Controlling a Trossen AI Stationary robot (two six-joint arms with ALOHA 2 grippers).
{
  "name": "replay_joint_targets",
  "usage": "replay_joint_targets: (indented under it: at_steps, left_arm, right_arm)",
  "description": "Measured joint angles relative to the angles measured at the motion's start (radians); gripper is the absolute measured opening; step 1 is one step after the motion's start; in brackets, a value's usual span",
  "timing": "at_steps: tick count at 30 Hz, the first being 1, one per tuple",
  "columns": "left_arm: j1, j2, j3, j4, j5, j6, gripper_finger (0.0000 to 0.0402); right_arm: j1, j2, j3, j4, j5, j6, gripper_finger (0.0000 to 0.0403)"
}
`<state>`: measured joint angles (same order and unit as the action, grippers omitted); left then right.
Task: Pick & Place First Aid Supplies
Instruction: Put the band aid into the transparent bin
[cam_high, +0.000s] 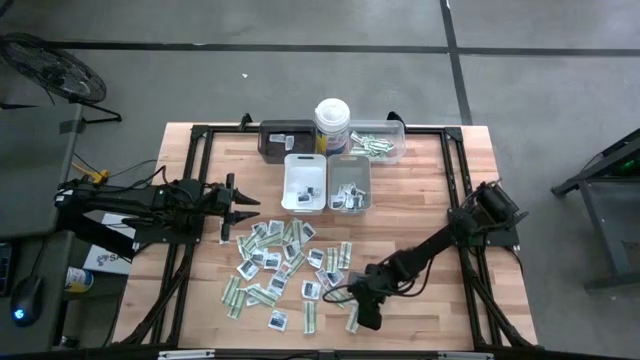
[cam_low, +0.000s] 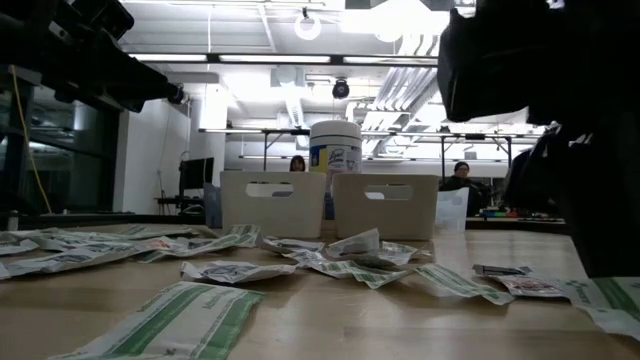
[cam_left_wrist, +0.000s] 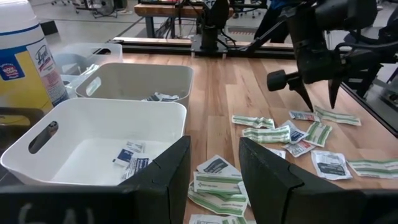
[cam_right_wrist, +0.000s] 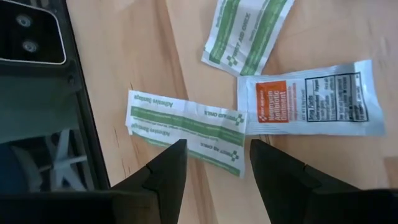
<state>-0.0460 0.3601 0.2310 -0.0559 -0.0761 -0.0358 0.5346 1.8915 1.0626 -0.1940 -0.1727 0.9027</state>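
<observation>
Green-and-white strip (cam_right_wrist: 186, 134) lies flat on bench (cam_right_wrist: 323, 180), touching ointment sachet (cam_right_wrist: 311, 99). Right gripper (cam_right_wrist: 214, 165) open, empty, hovering above it. Risk: fingers skid or snag the sachet too. Left gripper (cam_left_wrist: 214, 171) open, empty, by white tray (cam_left_wrist: 93, 134).

1. The robot has two arms. Both are dark, almost black, and built from long thin parts joined by thick round joints.
2. The left arm (cam_high: 150, 205) has black cables running along it, and a yellow bit near its back end.
3. The left tool (cam_high: 243, 211) ends in two pointed black fingers (cam_left_wrist: 163, 180). Up close they look flat, wide and smooth.
4. The right arm (cam_high: 450, 235) has a chunky black base and a slim dark rod.
5. The right tool (cam_high: 357, 300) is a black block. Its two fingers (cam_right_wrist: 163, 174) are dark with angled tips.
6. Beside them sits a dark plate with two small round screws.
</observation>
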Motion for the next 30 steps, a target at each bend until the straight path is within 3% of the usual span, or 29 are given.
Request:
replay_joint_targets:
  at_steps: [18, 30]
  left_arm:
    - [0.000, 0.000, 0.000, -0.026, 0.018, 0.000, 0.0133]
    - [0.000, 0.000, 0.000, -0.026, 0.017, 0.000, 0.0133]
  right_arm:
    - [0.054, 0.001, 0.001, 0.020, 0.051, 0.089, 0.0168]
    - [0.061, 0.001, 0.002, 0.010, 0.084, 0.129, 0.0087]
